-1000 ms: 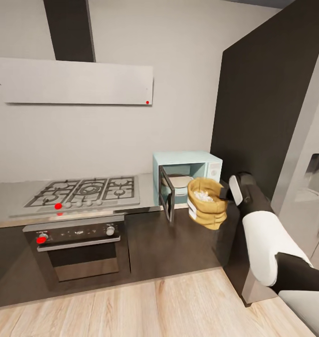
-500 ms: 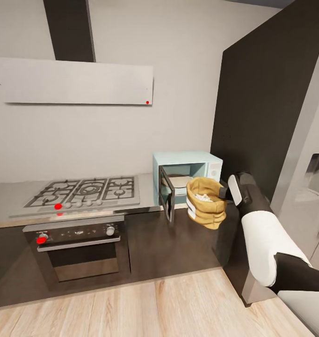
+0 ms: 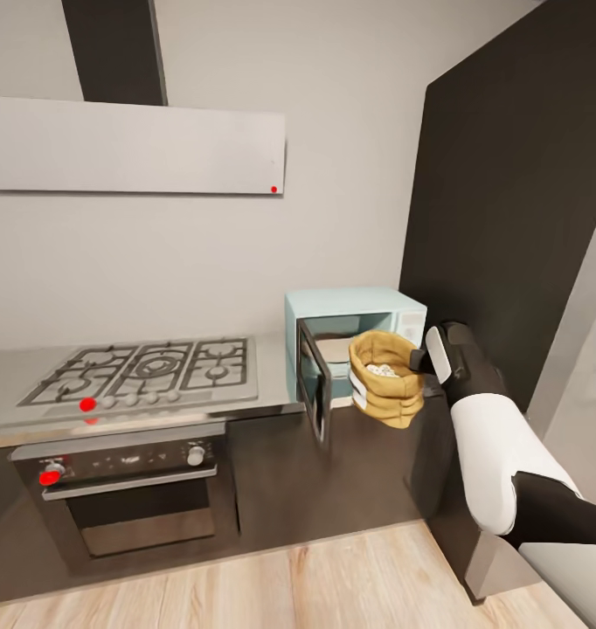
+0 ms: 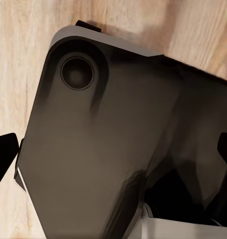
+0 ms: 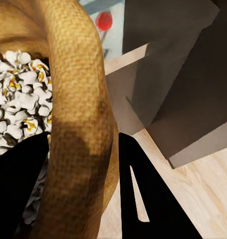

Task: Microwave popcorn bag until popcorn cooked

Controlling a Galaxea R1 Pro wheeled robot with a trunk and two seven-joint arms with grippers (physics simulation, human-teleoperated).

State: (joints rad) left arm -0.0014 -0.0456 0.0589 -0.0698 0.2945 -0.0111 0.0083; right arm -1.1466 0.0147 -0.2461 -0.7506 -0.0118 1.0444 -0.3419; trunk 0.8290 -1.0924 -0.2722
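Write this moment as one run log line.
right gripper: shut on popcorn bag rim | bag: airborne before microwave | door: open | popcorn: inside bag

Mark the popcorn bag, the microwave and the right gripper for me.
popcorn bag (image 3: pixel 387 397): head view, tan front side.
microwave (image 3: pixel 355 303): head view, mint top panel.
right gripper (image 5: pixel 83 164): right wrist view, between fingers, on bag rim.

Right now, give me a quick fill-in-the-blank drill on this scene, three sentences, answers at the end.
1. The microwave door stands ___.
2. The right gripper is shut on the rim of the ___.
3. The popcorn bag is held in the air in front of the microwave, with ___ popcorn inside it.

Missing words: open; popcorn bag; popped
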